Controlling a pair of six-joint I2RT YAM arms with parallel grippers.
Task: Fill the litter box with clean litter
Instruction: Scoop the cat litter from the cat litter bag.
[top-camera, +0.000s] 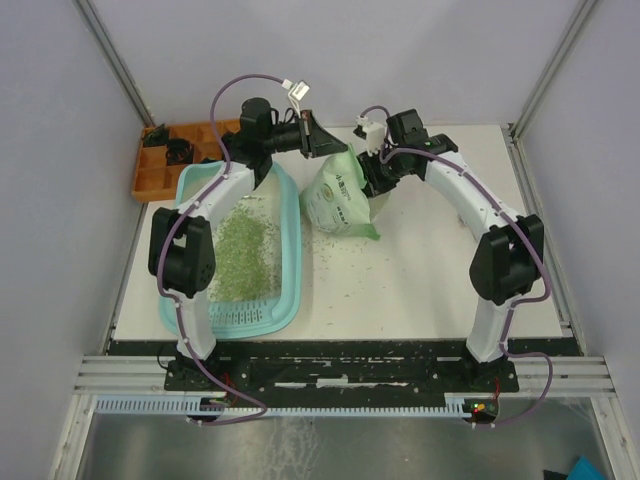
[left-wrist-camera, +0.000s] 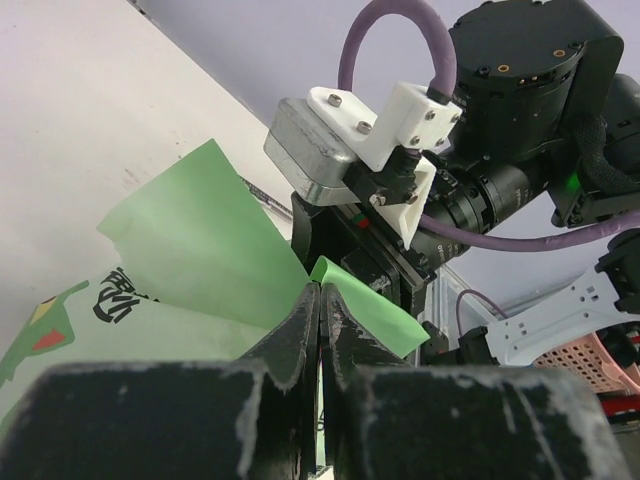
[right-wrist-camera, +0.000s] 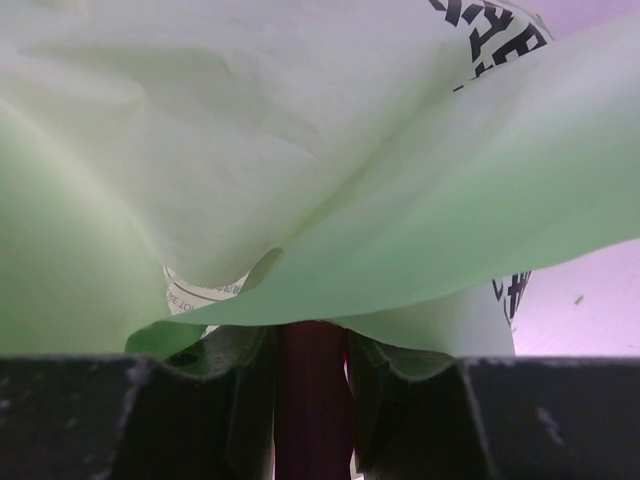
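The teal litter box (top-camera: 296, 250) lies at the left of the table, with pale green litter (top-camera: 240, 245) spread over its floor. To its right stands the light green printed bag (top-camera: 342, 200). My left gripper (top-camera: 328, 148) reaches over the box's far end. It is shut on the bag's (left-wrist-camera: 200, 240) top edge, the thin green sheet pinched between its jaws (left-wrist-camera: 321, 292). My right gripper (top-camera: 372, 178) presses against the bag's right side. In its wrist view it (right-wrist-camera: 312, 335) is shut on a dark magenta scoop handle (right-wrist-camera: 312, 400), which runs up under the bag's fold (right-wrist-camera: 300, 150); the scoop's bowl is hidden.
An orange compartmented tray (top-camera: 165, 165) sits at the back left corner, behind the litter box. Loose granules (top-camera: 345, 262) are scattered on the white table (top-camera: 440, 270) in front of the bag. Frame posts and grey walls close in the sides.
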